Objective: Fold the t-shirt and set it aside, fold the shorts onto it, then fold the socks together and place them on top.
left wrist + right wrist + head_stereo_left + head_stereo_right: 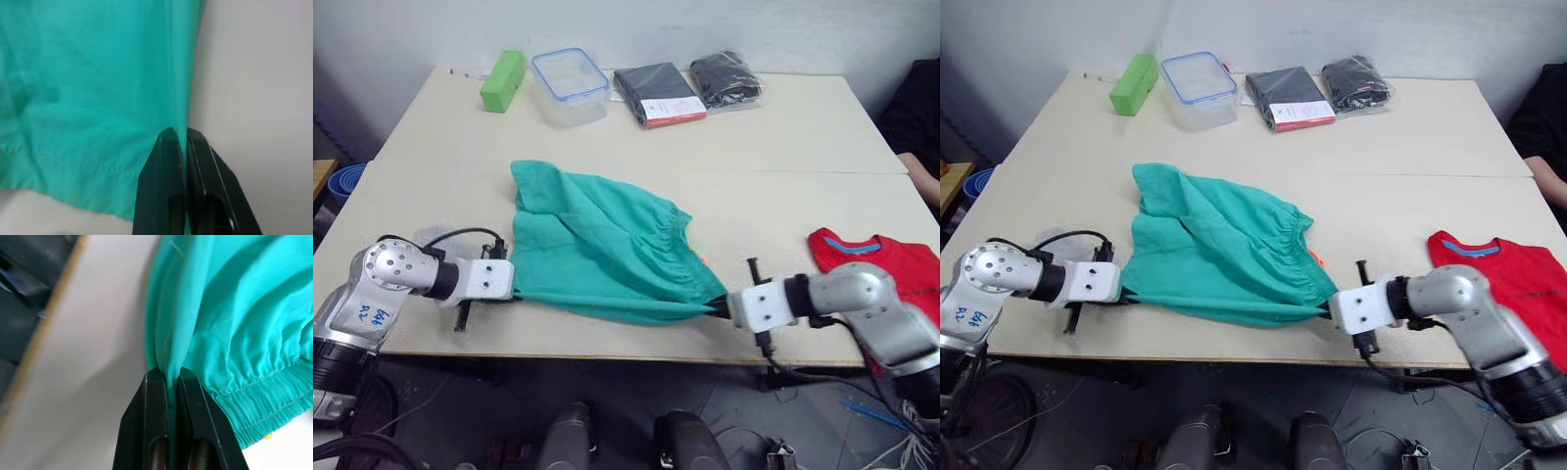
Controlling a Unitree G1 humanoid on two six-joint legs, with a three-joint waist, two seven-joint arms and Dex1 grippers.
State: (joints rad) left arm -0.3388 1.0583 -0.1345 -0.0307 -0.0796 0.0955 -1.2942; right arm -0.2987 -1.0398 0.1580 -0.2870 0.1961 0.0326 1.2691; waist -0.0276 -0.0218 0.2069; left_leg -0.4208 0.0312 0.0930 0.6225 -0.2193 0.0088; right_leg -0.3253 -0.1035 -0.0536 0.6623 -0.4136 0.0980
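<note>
- left gripper: fingers pinched together on a thin edge of the shorts, cloth squeezed between the tips, almost no gap.
- right gripper: also clamped tight on the shorts, fold of cloth caught between the black fingers, gathered waistband just beside them.
- shorts stretch between the two grippers along the near edge of the table, cloth drawn into a line from one to the other; rest of the fabric lies bunched w/ folds on the far side of both grippers.
- bit of orange drawstring pokes out at the waistband, near the right gripper, on its far side.
- t-shirt: flat on the table outboard of the right gripper, well apart from the shorts, blue neckline facing the far side; right arm passes in front of part of it.
- far from both grippers, along the table's back edge: green block, clear tub w/ blue rim, two dark cloth packs, side by side.
- left gripper's cable loops above the table just behind its wrist.
- person's arm at the far right side of the table, beyond the t-shirt.
</note>
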